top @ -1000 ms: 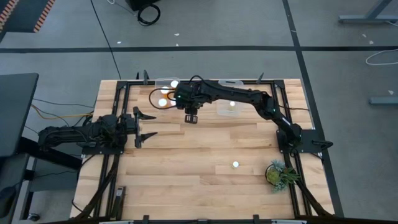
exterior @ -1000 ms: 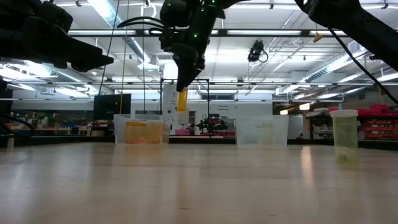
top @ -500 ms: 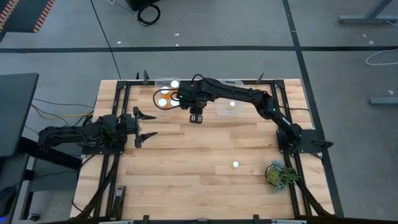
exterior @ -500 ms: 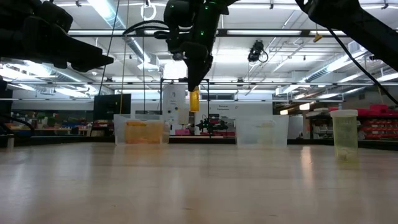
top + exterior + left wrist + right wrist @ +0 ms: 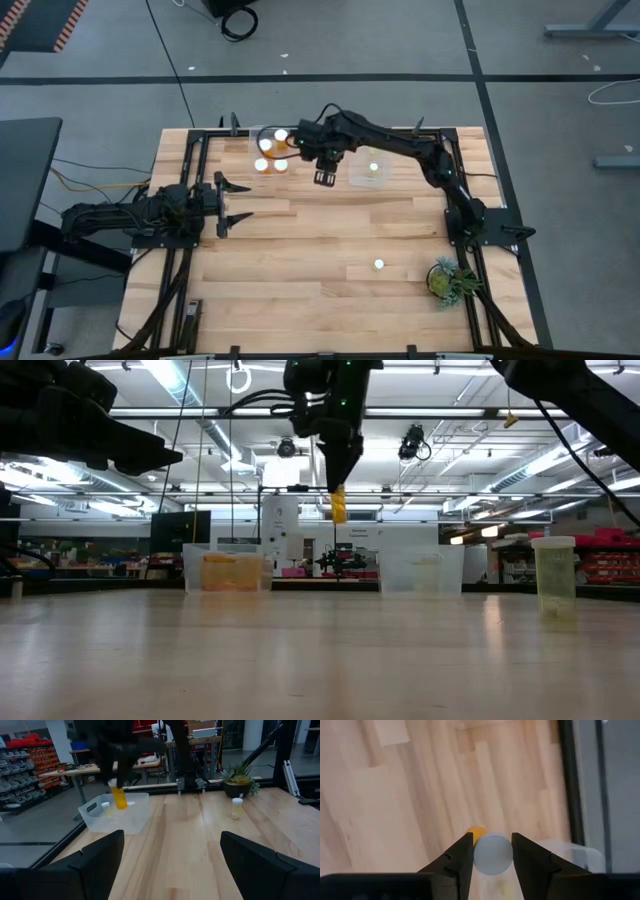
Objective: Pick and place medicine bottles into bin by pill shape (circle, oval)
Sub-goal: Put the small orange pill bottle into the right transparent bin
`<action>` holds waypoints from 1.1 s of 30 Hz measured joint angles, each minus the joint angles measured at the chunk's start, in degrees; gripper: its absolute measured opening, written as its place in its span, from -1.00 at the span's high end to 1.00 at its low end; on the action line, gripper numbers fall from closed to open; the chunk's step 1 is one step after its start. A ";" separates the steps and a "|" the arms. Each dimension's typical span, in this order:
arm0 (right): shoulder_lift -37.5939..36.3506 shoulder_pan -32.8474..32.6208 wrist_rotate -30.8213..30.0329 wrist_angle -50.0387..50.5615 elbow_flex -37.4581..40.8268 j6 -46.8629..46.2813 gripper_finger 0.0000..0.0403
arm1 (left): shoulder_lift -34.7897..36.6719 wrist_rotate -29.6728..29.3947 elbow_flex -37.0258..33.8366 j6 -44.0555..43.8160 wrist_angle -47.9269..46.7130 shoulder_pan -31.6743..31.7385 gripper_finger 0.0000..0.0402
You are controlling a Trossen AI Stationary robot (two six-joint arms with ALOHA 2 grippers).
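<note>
2 clear tubs stand at the table's far edge: the left tub [image 5: 268, 150] holds capped bottles, the right tub [image 5: 368, 172] 2. Between them, raised above the table, the right gripper [image 5: 338, 500] is clamped on an amber medicine bottle [image 5: 339, 506]. Another bottle [image 5: 379, 265] stands near the plant [image 5: 446, 279]. The left gripper [image 5: 238, 201] waits, fingers spread, empty.

Pill shapes inside bottles [image 5: 378, 265] too small to tell
</note>
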State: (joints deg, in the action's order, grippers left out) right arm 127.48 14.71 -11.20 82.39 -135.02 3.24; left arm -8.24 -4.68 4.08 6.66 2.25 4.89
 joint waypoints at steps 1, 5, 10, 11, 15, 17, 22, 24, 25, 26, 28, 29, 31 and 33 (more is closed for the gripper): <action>-0.64 0.25 -0.56 0.10 0.00 -0.28 0.33 | 0.01 0.00 0.00 0.00 0.00 0.00 -0.70; -2.69 1.49 -1.52 0.84 0.00 -1.38 0.33 | 0.01 -0.01 0.00 0.00 -0.03 0.01 -0.70; -5.05 3.71 -3.81 1.59 0.00 -3.39 0.33 | -0.01 0.00 0.00 0.02 -0.08 0.01 -0.70; -5.27 4.22 -4.18 1.89 0.00 -3.81 0.33 | -0.01 0.01 0.00 0.02 -0.06 -0.01 -0.70; -5.96 6.80 -4.24 2.19 0.00 -5.10 0.33 | 0.00 0.01 0.00 0.01 -0.04 0.00 -0.70; -5.98 8.14 -4.24 2.32 0.00 -5.46 0.33 | -0.01 0.00 0.00 0.02 -0.06 0.01 -0.70; -5.98 10.89 -4.25 2.45 0.00 -6.14 0.33 | 0.01 -0.01 0.00 0.02 -0.03 -0.01 -0.70; -5.98 11.61 -4.24 2.45 0.00 -6.32 0.33 | -0.01 0.01 0.00 0.00 -0.03 -0.01 -0.70; -5.98 11.95 -4.26 2.45 0.00 -6.44 0.33 | 0.00 0.01 0.00 0.02 -0.03 0.00 -0.70; -5.98 12.14 -4.24 2.45 0.00 -6.53 0.33 | 0.00 0.01 0.00 0.02 -0.03 -0.01 -0.70; -5.98 12.56 -4.24 2.45 0.00 -6.70 0.33 | 0.00 0.01 0.00 0.00 -0.03 -0.01 -0.70; -5.98 12.69 -4.25 2.43 0.00 -6.71 0.33 | -0.01 0.01 0.00 0.02 -0.03 -0.01 -0.70; -5.98 12.73 -4.28 2.38 0.01 -6.73 0.33 | 0.00 0.01 0.00 0.00 -0.03 0.00 -0.70; -5.98 12.99 -4.26 2.32 0.02 -6.93 0.33 | -0.01 0.01 0.00 0.02 -0.03 -0.01 -0.70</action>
State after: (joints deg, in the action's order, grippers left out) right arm 121.49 27.70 -15.46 84.71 -135.00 -3.69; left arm -8.25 -4.67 4.08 6.68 2.22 4.89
